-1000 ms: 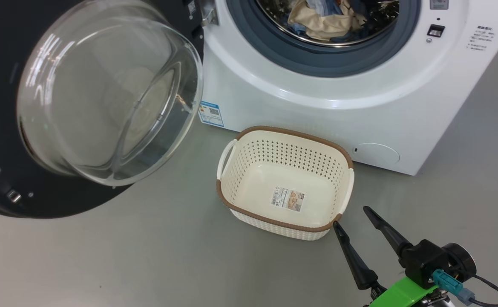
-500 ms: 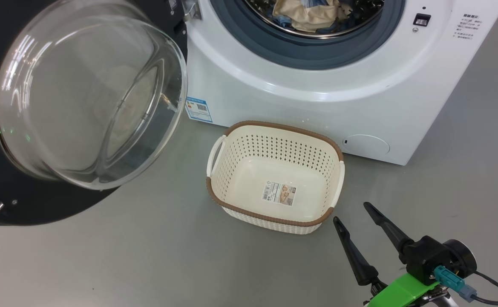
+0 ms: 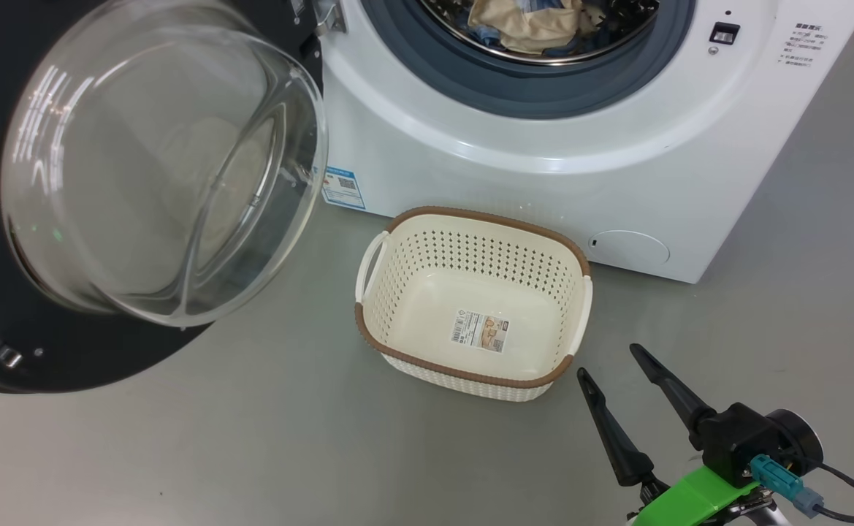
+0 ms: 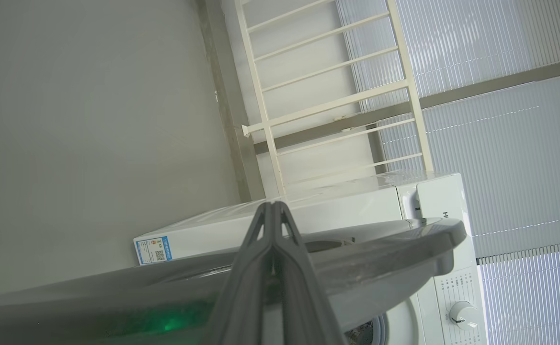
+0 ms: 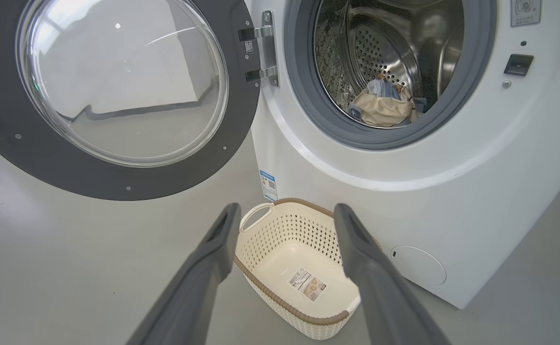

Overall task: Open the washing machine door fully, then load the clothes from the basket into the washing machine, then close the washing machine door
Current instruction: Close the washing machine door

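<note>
Parted and holding nothing at the right gripper [image 3: 608, 361], just beside the near rim of the basket [image 3: 470, 378]. Pressed together at the left gripper [image 4: 272, 206], over the edge of the open washing machine door [image 4: 404, 239]. Farther off, inside the washing machine [image 5: 404, 191] drum: the clothes [image 5: 382, 108].

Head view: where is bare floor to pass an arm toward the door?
Widest bare floor lies between the washing machine door and the basket, running to the near edge. Another patch lies right of the washing machine. Crowded: the basket sits close before the machine, and the open right gripper hovers by its near right corner.
</note>
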Tool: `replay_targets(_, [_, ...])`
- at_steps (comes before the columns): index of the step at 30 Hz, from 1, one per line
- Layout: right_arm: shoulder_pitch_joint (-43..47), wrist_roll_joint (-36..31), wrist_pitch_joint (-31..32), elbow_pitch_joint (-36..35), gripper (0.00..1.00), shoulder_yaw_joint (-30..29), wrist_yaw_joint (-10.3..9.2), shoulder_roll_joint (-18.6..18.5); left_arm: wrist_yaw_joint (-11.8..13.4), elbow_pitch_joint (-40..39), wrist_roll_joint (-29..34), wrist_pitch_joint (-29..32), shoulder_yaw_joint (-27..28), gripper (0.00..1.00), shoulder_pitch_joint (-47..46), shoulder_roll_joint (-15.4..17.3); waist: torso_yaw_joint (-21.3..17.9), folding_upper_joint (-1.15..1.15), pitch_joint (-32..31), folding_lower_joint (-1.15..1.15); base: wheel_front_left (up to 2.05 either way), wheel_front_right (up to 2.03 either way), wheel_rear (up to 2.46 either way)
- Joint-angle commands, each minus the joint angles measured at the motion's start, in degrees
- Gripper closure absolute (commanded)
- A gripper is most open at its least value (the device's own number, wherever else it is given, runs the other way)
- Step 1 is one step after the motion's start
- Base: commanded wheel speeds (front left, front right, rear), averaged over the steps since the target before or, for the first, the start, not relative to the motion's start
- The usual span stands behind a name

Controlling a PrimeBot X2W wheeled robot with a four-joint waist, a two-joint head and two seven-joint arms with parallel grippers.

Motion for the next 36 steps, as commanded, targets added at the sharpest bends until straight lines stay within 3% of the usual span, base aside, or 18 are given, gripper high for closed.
replay_targets(1, [-1.88, -0.03, -0.45, -1.39, 0.0, 1.1, 0.35, 0.3, -0.95, -2.15, -0.21, 1.59, 1.13, 1.0, 0.66, 2.59, 0.22, 0.0, -0.04, 0.0, 0.0, 0.0, 0.0])
replay_targets(19, [-1.73, -0.11, -1.24, -1.82, 0.0, 0.59, 0.35, 0.71, -2.76, -16.67, -2.83, 11.07, -0.73, 1.0, 9.86, -0.54, -0.38, 0.0, -0.96, 0.0, 0.0, 0.0, 0.0])
replay_targets(27, [-1.5, -0.43, -1.82, -1.66, 0.0, -0.44, 0.35, 1.38, -2.89, -26.44, -3.39, 14.74, -2.61, 1.0, 15.2, -1.79, -2.86, 0.0, -1.45, 0.0, 0.0, 0.0, 0.0])
replay_targets(36, [-1.33, -0.65, -3.08, -1.39, 0.0, -1.05, 0.35, 2.38, -1.07, -34.99, -4.44, 17.01, -4.45, 1.0, 19.33, -3.21, -7.35, 0.0, -2.36, 0.0, 0.0, 0.0, 0.0])
